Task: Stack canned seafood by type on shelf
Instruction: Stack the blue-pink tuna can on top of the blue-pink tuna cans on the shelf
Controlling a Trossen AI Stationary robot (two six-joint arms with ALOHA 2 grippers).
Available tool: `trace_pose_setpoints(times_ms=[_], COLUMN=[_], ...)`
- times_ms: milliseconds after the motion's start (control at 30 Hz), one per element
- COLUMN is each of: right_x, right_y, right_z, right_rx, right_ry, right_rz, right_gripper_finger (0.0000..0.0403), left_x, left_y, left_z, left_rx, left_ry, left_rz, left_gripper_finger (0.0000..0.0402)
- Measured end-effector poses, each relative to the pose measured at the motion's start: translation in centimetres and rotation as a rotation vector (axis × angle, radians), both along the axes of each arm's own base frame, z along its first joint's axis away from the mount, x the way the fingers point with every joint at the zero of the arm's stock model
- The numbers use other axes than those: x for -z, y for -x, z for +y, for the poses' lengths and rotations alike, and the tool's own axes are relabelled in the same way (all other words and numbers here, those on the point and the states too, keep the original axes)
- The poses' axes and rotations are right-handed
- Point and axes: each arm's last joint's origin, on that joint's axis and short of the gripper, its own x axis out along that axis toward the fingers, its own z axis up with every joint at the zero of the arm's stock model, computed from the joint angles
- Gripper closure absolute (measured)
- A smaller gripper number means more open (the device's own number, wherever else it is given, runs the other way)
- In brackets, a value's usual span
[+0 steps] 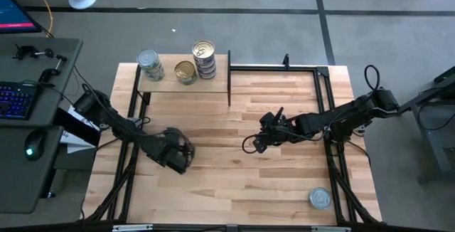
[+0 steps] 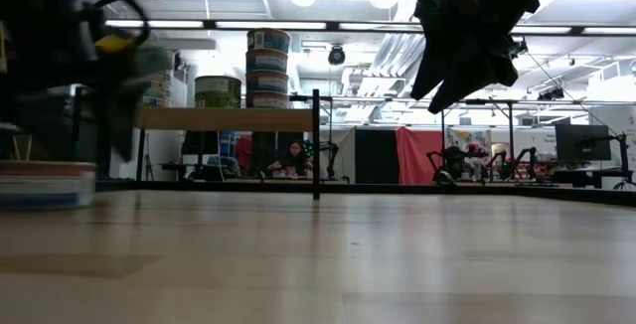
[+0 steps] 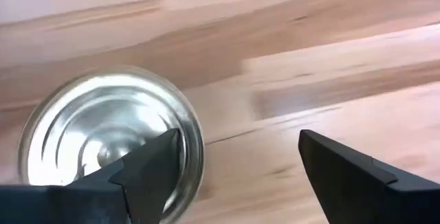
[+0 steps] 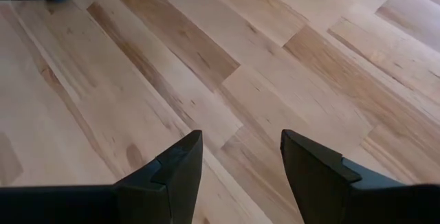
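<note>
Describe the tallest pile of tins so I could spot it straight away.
Find the small light-wood shelf at the far edge of the table. Three groups of tins sit on it, and the tall stack stands furthest to the right. It rises the highest, above the single gold-topped tin beside it.

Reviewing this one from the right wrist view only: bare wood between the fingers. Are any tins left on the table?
Observer: Yes. A silver-topped tin lies near the table's edge on the right arm's side.
Operator: What is the left arm doing?
Observer: The left gripper hangs open above a second tin, which sits off to one side, not between its fingers.
Operator: What is on the shelf?
Observer: The shelf holds three piles; the tallest pile is gold-topped.
</note>
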Motion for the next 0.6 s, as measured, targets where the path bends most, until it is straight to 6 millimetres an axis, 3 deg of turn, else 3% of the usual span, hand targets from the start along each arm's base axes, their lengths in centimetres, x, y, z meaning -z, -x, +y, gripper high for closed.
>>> trace_pose_setpoints(times_ms=[133,300,400,500,600], right_x=[0.0,0.0,0.1,-0.4,-1.2], right_y=[0.0,0.0,0.0,0.2,0.6], right_z=[0.1,0.3,0.4,0.6,0.8], right_rx=[-0.021,-0.094,-0.132,-0.146,-0.174], right_ry=[-0.009,-0.039,-0.064,-0.07,-0.053], right_rz=[0.005,0.025,0.034,0.011,-0.02], right_gripper_finger=[0.0215,0.0215,0.0215,0.0215,0.0215], left_x=[0.0,1.5,1.8,0.3,-2.5], left_y=[-3.4,-8.7,-11.2,-12.4,-12.2], left_z=[-0.4,-0.7,0.2,1.7,2.9], left_rx=[0.071,0.247,0.38,0.491,0.61], left_ry=[0.035,0.064,0.108,0.134,0.12], left_rz=[-0.248,-0.502,-0.623,-0.731,-0.786], left_gripper_finger=[0.0108,0.0108,0.0108,0.0108,0.0108])
